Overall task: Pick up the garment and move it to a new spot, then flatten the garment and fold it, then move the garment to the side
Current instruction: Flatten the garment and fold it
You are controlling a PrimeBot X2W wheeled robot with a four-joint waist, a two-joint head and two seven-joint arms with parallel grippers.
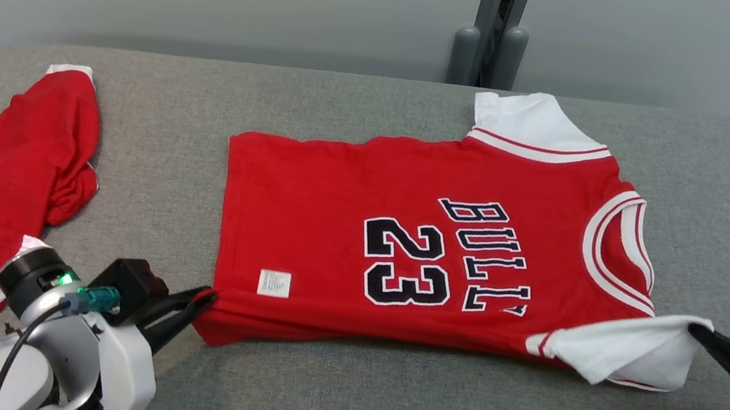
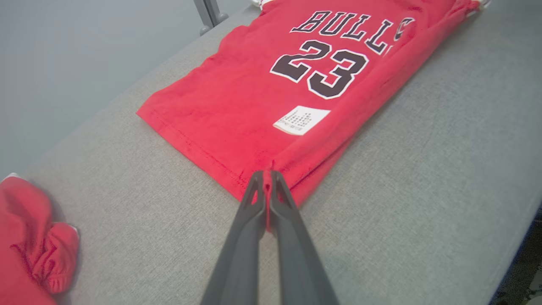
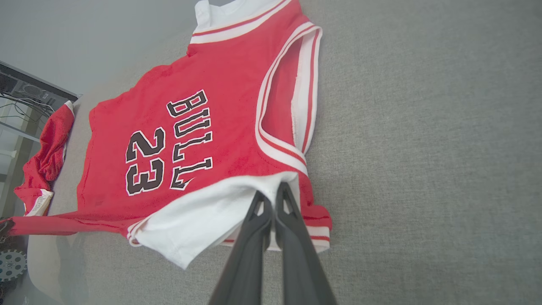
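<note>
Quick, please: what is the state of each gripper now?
Left gripper: closed, holding the jersey by its bottom corner.
Right gripper: closed, holding the jersey's white sleeve.

Matt cloth jersey (image 1: 403,240), felt-like tabletop (image 1: 378,409)

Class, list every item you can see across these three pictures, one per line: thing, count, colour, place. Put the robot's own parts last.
red cloth basketball jersey: one, red with white sleeves and black lettering, spread out mid-table
crumpled red cloth garment: one, red with white trim, on the table's left end
white rectangular label: one, white, on the jersey near its hem
grey fabric-covered table: one, grey, under both garments
grey upright post: one, grey, behind the table's far edge
left hand: one, dark fingers, shut on the jersey's near hem corner
right hand: one, dark fingers, shut on the jersey's near white sleeve
</note>
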